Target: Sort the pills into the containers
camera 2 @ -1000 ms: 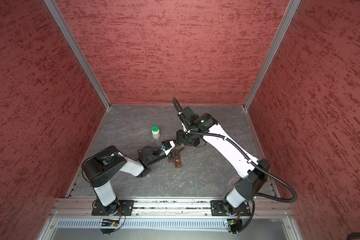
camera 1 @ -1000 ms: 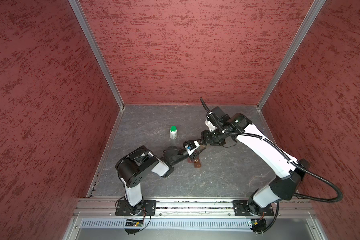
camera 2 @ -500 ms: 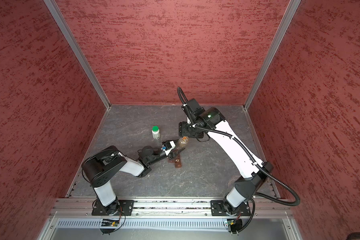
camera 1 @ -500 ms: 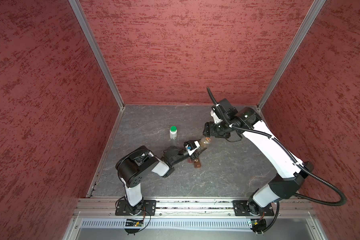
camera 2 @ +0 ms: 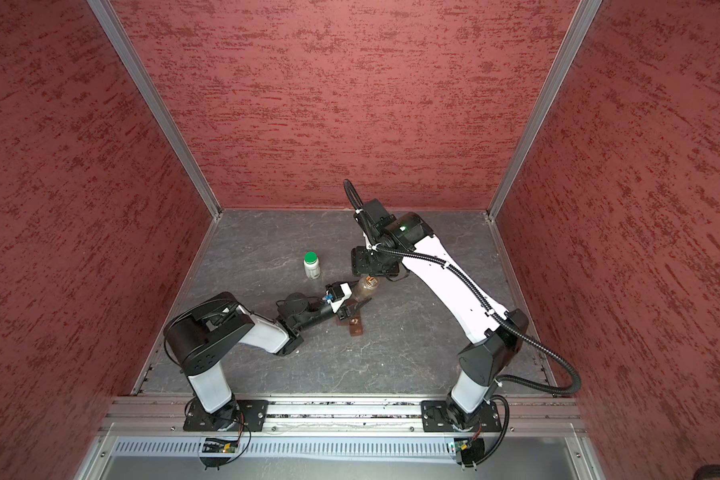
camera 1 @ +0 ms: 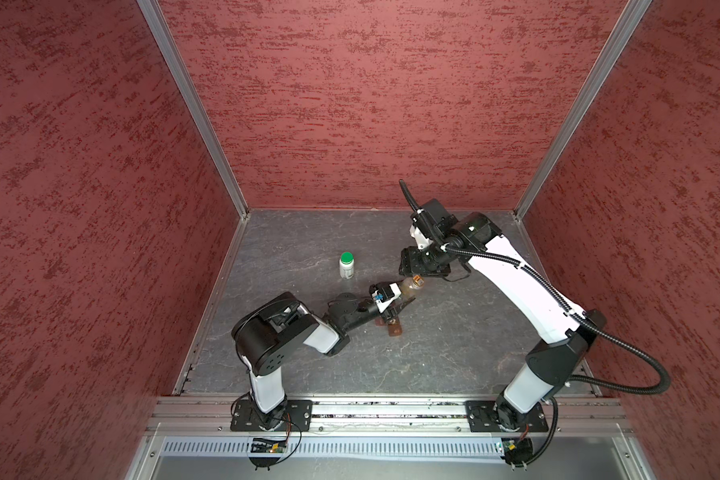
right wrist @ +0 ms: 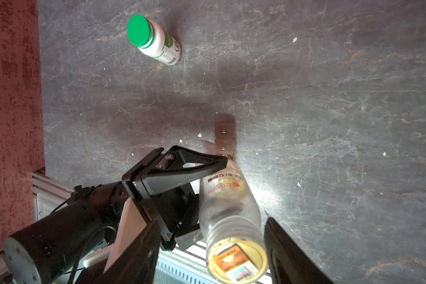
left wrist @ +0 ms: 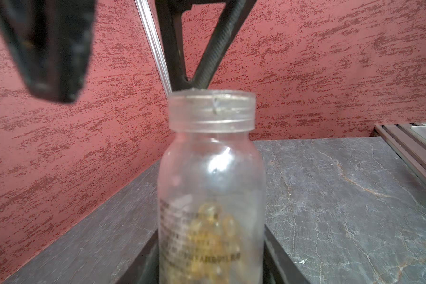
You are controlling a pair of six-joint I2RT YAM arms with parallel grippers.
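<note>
Left gripper [left wrist: 210, 265] clamps the clear pill bottle [camera 1: 410, 289] by its lower body; right gripper [right wrist: 212, 220] stands released, fingers either side of its neck; green-capped bottle [camera 1: 346, 265] at ten o'clock; brown strip [camera 1: 393, 328] at seven.

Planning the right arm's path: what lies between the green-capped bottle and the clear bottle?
Bare tabletop between the green-capped bottle and clear bottle, as both top views show; the right wrist view adds tiny white specks.

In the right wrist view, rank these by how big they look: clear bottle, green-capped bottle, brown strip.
1. clear bottle, largest, though it sits nearest the camera, so that is unsure
2. green-capped bottle
3. brown strip, partly hidden
</note>
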